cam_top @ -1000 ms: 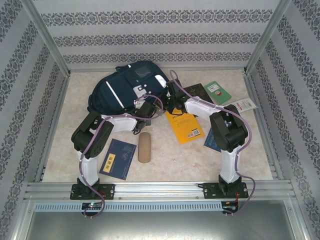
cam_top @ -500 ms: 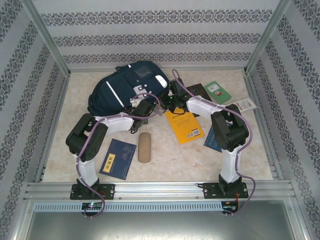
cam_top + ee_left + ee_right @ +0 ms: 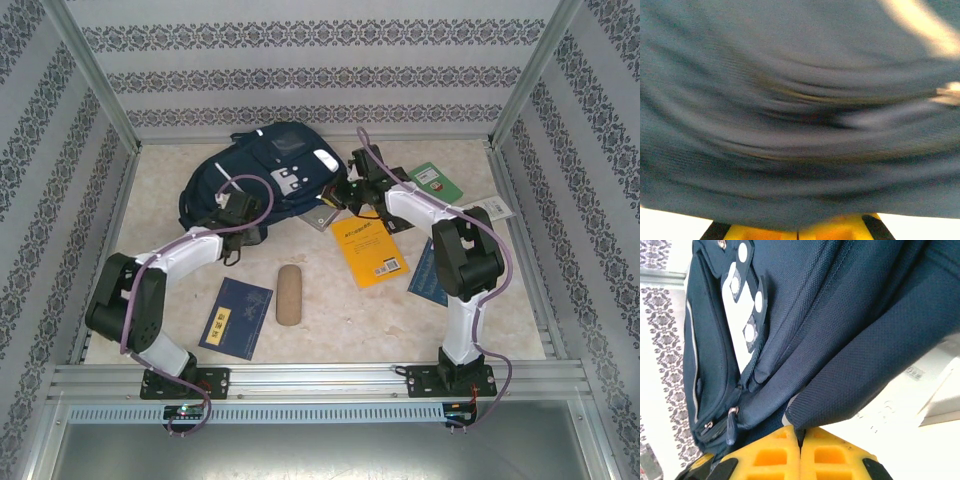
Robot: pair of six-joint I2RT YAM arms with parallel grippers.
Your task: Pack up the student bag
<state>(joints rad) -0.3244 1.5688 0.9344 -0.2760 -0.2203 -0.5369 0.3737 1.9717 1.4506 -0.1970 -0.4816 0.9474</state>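
I have both arms stretched toward twelve o'clock. The left gripper is closed at the six-o'clock edge of the large navy-blue fabric backpack, and the right gripper pinches its three-o'clock fabric. The backpack lies slumped, its white stripe showing.

navy student bag (white patches), 1 yellow book

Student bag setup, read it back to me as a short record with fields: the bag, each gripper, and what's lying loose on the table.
bag: student bag, lying at the far side of the table, left of centre
left gripper: shut, tips against the bag's navy fabric; view blurred, so a grip is unclear
right gripper: shut on a fold at the bag's edge
loose, near side: blue book, tan case
loose, right of bag: yellow book, green book
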